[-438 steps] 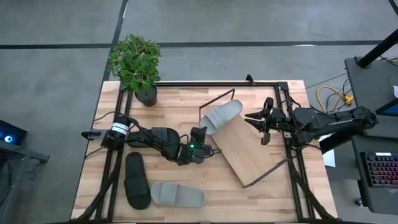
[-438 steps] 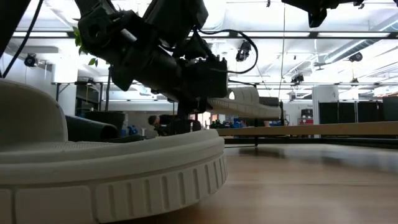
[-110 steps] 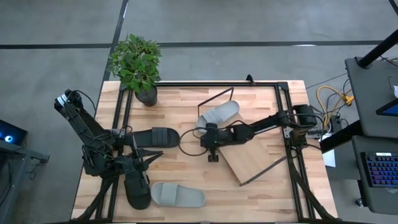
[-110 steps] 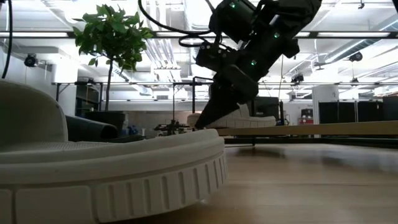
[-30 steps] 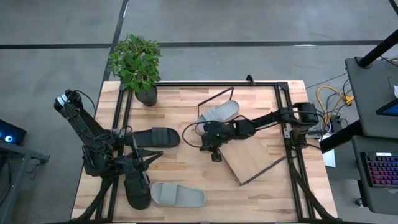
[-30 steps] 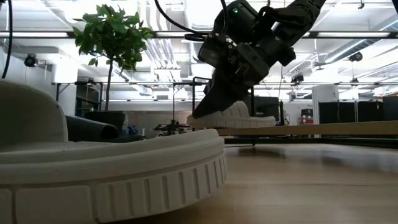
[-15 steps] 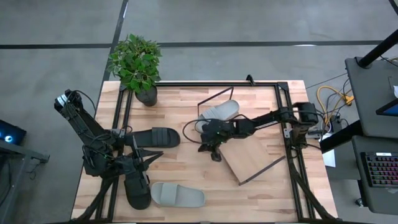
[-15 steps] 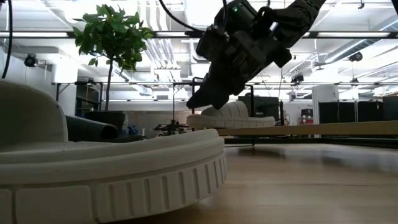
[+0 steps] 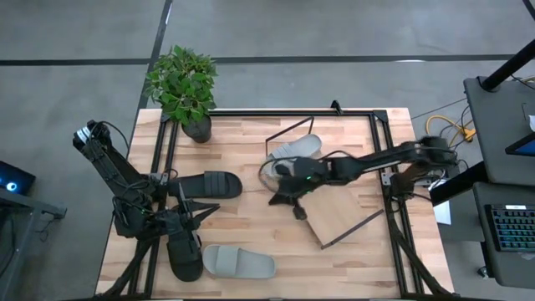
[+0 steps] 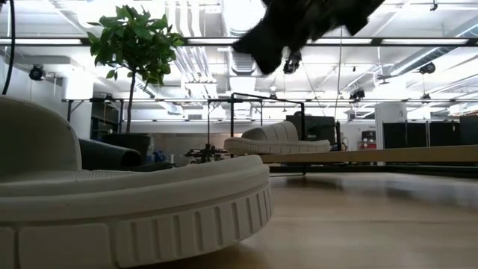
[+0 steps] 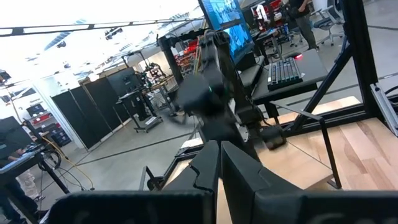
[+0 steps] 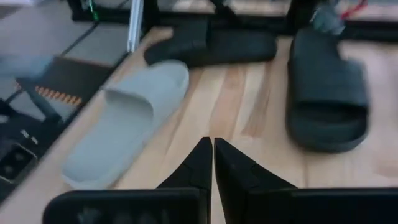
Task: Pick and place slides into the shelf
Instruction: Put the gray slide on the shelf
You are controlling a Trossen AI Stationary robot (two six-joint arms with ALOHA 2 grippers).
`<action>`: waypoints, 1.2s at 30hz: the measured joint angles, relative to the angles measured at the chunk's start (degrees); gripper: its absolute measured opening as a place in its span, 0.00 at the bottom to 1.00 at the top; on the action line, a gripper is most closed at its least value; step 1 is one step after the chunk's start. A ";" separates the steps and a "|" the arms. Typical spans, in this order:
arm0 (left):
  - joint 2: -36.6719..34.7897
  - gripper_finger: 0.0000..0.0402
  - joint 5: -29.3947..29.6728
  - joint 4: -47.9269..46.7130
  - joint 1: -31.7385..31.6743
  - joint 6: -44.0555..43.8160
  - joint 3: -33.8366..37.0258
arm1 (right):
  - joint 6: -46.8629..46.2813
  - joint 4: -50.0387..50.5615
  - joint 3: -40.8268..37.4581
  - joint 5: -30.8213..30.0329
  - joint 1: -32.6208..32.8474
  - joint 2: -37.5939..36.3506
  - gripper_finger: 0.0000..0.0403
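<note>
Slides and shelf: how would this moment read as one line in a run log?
on shelf: one grey slide | on table: second grey slide, two black slides | right gripper: shut, empty, above shelf edge | left gripper: shut, parked

Slatted wooden table (image 9: 242, 230) carries plant (image 9: 182, 88), shelf (image 9: 343, 209), seemingly four slides (image 9: 238, 262)

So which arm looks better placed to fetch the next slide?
Probably the left: its shut hand hangs by the two black slides and the grey one; the right hand is at the shelf.

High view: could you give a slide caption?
Right gripper, jaws shut, beside shelf holding one grey slide.
</note>
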State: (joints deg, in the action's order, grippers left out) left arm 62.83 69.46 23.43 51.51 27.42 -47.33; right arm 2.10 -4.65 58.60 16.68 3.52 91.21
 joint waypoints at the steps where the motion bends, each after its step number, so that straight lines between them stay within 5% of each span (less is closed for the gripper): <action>1: 0.00 0.01 -0.01 0.03 0.00 0.00 0.03 | -0.14 1.08 -0.67 -0.79 -0.02 -2.32 0.02; 9: 0.00 0.01 -0.08 0.11 0.04 -0.09 0.95 | 1.55 0.98 -12.68 -5.65 3.10 -23.14 0.02; 13: 0.00 0.01 0.00 0.08 0.04 -0.13 2.09 | 2.37 -4.11 -22.85 -11.85 5.55 -32.33 0.02; 19: 0.00 0.01 -0.03 0.12 -0.09 -0.17 2.43 | 2.49 -15.26 -32.57 -12.41 5.95 -41.57 0.02; 36: 0.95 0.01 -0.35 0.06 -0.15 0.29 2.43 | 1.59 -15.22 -32.66 -12.28 5.97 -42.40 0.02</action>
State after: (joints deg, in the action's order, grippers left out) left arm 63.77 69.12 23.49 51.35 27.71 -44.91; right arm 3.68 -19.87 25.93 4.40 9.50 48.82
